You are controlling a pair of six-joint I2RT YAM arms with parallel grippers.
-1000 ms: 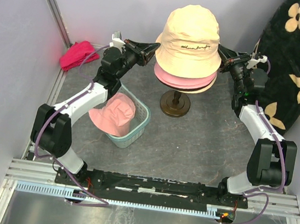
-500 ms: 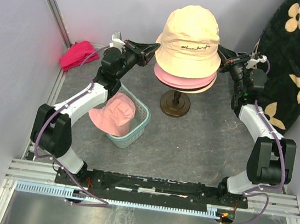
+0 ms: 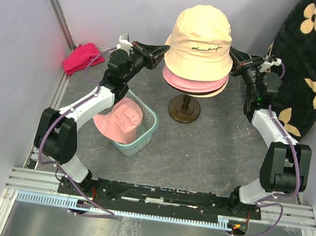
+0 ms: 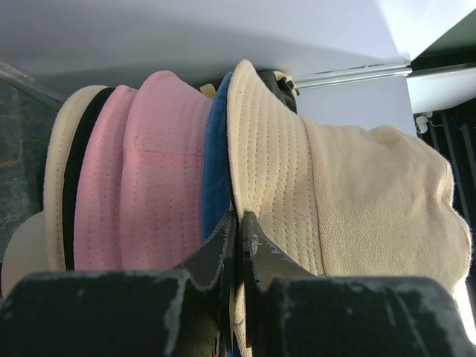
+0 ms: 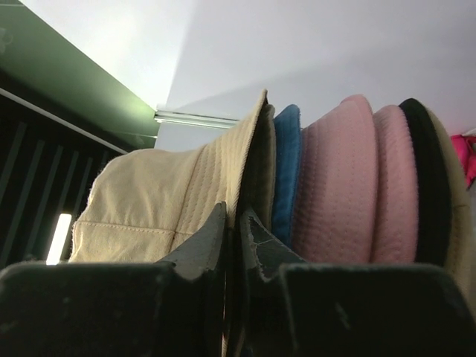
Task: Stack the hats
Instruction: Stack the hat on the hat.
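Observation:
A beige bucket hat [image 3: 200,42] tops the stack on the stand at the back centre. Below it show pink [image 3: 193,83] brims and a lower beige one. My left gripper [image 3: 162,49] is shut on the top beige hat's brim [image 4: 260,163] at its left side. My right gripper [image 3: 235,56] is shut on the same brim [image 5: 249,156] at its right side. The wrist views show blue [image 4: 217,178], pink [image 4: 152,163] and black [image 4: 73,186] hats under it. Another pink hat [image 3: 120,120] lies in the basket.
A teal basket [image 3: 146,129] sits left of the dark round stand base [image 3: 183,111]. A magenta-red cloth bundle [image 3: 83,57] lies at the back left wall. A black flowered cloth [image 3: 314,63] hangs at the right.

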